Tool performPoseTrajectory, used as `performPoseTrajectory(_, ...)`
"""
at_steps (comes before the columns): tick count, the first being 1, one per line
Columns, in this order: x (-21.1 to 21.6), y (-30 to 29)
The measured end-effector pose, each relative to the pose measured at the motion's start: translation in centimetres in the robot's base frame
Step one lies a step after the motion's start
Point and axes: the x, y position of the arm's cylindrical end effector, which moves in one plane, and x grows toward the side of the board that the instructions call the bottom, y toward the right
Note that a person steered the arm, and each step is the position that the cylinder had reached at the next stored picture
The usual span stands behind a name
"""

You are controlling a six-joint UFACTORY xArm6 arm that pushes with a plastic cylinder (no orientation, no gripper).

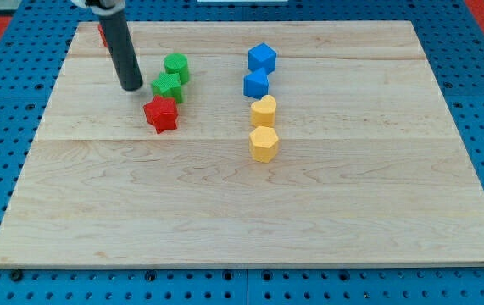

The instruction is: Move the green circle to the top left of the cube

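Note:
My tip (130,86) rests on the board near the view's top left, just left of the green blocks. A green round block (176,67) sits right of and above the tip. A second green block (167,87), star-like, lies just below it, close to the tip's right. A red star block (161,113) lies below that one. A blue cube (256,83) sits near the top middle, with another blue block (262,58) just below it. A red block (102,34) is mostly hidden behind the rod.
A yellow block (264,110) and a yellow hexagon block (264,144) stand in a column below the blue cube. The wooden board (250,220) lies on a blue pegboard surface (4,102).

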Motion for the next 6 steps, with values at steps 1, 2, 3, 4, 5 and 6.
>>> performPoseTrajectory(1, -3.3, 4.6)
performPoseTrajectory(2, -3.8, 4.6)
performPoseTrajectory(3, -5.9, 4.1)
performPoseTrajectory(4, -6.4, 1.9)
performPoseTrajectory(5, -7.4, 1.9)
performPoseTrajectory(6, -9.6, 6.5)
